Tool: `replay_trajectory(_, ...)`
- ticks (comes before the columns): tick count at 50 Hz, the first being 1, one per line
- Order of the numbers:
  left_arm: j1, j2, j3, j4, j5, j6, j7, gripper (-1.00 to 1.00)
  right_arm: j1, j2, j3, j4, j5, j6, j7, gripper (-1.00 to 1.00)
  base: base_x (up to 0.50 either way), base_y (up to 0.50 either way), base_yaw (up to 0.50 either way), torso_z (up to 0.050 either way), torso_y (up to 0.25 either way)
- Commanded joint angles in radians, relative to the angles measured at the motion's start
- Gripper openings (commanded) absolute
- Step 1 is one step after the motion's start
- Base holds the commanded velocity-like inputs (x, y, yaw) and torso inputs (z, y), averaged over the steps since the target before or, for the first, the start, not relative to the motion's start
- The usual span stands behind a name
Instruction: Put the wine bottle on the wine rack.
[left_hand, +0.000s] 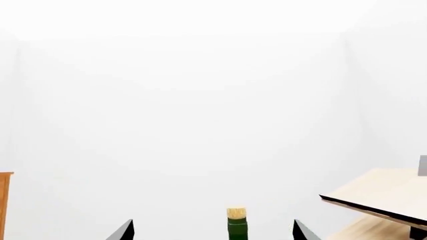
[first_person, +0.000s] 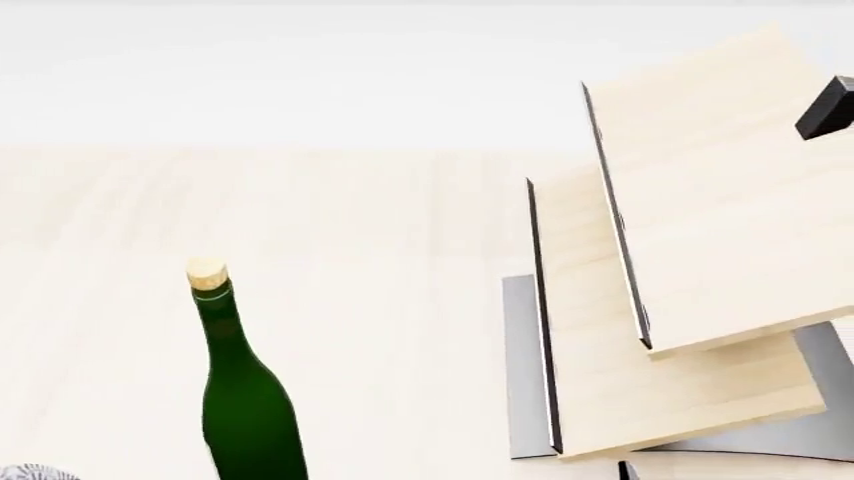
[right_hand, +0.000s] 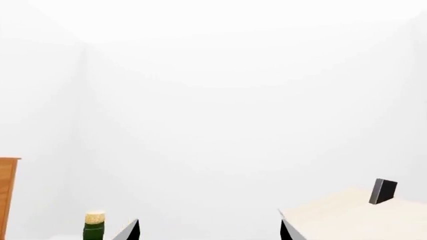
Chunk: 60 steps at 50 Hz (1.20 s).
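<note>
Flat, bright, even light washes the walls almost pure white, casts only faint shadows under the rack (first_person: 681, 300), and leaves every edge sharp, without glare or blur.

You are working over a pale, light-wood tabletop (first_person: 334, 250) with faint grain running across it. Around you stand plain white walls (left_hand: 187, 100), evenly and brightly lit, their corners showing only as faint vertical seams. At the edge of both wrist views you can see a sliver of a brown wooden cabinet (right_hand: 7, 195).
</note>
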Motion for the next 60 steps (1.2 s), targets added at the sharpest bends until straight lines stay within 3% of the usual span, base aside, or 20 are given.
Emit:
replay_trajectory(1, -0.003, -0.002, 0.009, -0.005, 0.005, -0.001, -0.003, 1.0, -0.001, 0.004, -0.005, 0.003, 0.0, -0.005, 0.004, 1.0, 0.0, -0.1, 0.0, 0.0, 0.0)
replay_trajectory(60, -0.011, -0.02, 0.024, -0.02, 0.001, 0.009, -0.028, 1.0, 0.001, 0.021, -0.028, 0.025, -0.007, -0.027, 0.025, 1.0, 0.0, -0.1, 0.0, 0.0, 0.0)
